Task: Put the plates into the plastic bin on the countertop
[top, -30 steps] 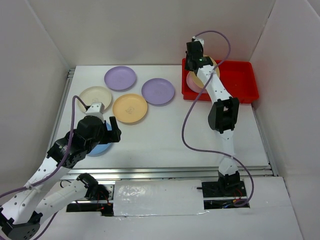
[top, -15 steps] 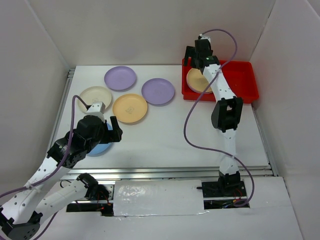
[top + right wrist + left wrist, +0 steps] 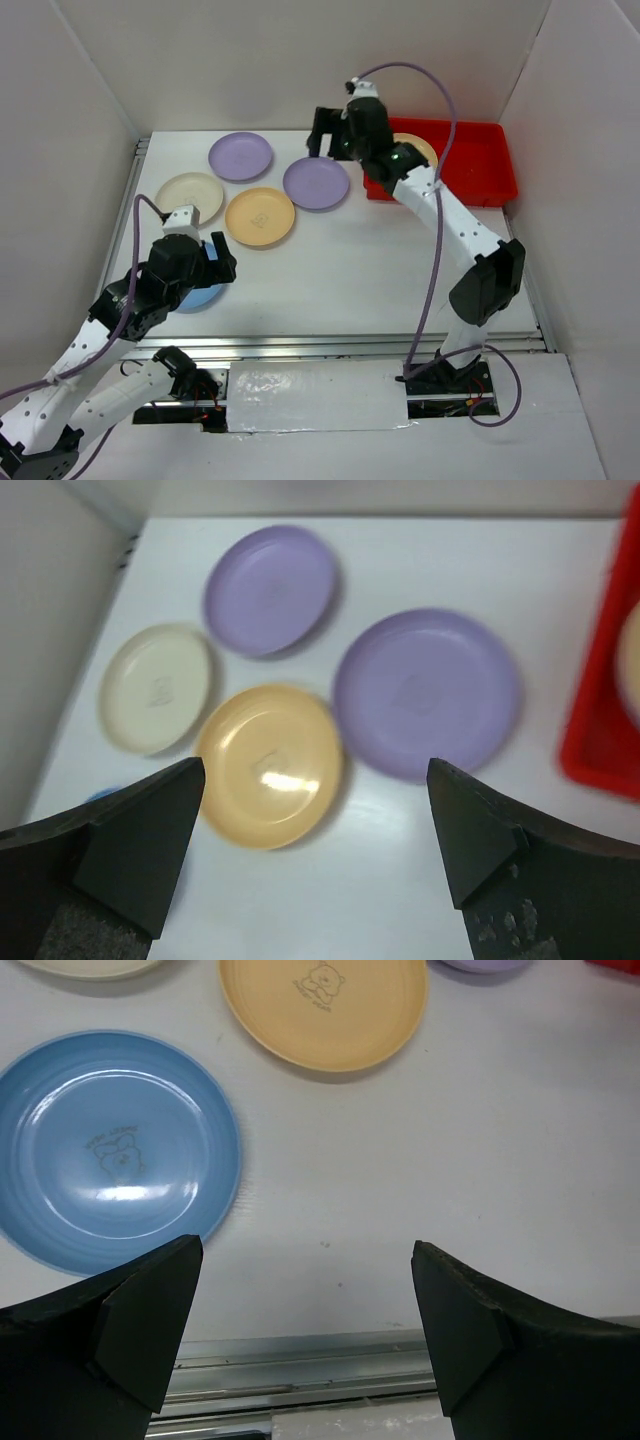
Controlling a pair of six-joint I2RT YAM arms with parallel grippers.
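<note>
White countertop (image 3: pixel 350 280) — right gripper (image 3: pixel 315 815) empty, fingers wide apart, near purple plate (image 3: pixel 428 692); left gripper (image 3: pixel 305 1300) spread wide by blue plate (image 3: pixel 115 1150); yellow plate (image 3: pixel 418 148) in red bin (image 3: pixel 480 172).

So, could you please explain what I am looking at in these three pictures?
These are two white robot arms, each ending in a two-finger gripper. The wide picture comes from a camera overhead; the other two from cameras on the wrists. On the flat white countertop lie five round plastic plates: two purple plates, a yellow-orange plate, a cream plate and a blue plate. The shallow red plastic bin holds another yellowish plate. The left gripper and right gripper are open, holding nothing.
</note>
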